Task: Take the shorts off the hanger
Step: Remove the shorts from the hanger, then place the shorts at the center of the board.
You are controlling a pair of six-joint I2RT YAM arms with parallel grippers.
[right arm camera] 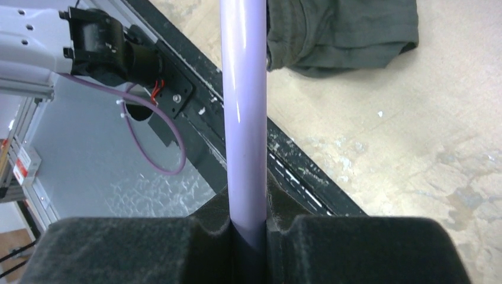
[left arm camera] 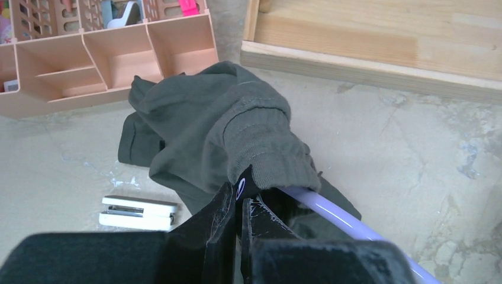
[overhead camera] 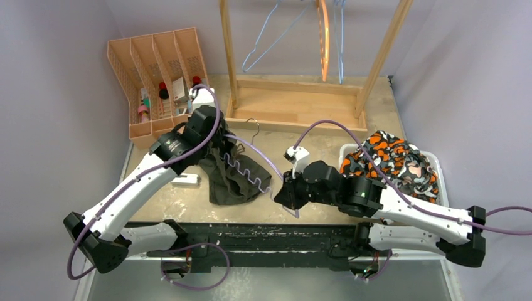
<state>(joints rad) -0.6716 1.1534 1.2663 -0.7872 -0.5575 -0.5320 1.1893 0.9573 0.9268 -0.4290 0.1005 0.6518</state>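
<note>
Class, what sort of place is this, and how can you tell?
Likely a robotics lab bench staged for laundry practice: robot arms bolted to a table, a wooden clothes rack with hangers, and olive shorts.

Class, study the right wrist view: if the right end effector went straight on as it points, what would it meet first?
Probably the olive green shorts, where the lavender hanger bar it grips leads; depth along the bar is unclear.

Soft olive-green fabric shorts, plain all over. At three o'clock, soft fabric shorts in orange, white and black blotches. Smooth pale purple plastic hanger. Peach plastic sorter box at ten o'clock. Small white stapler.
</note>
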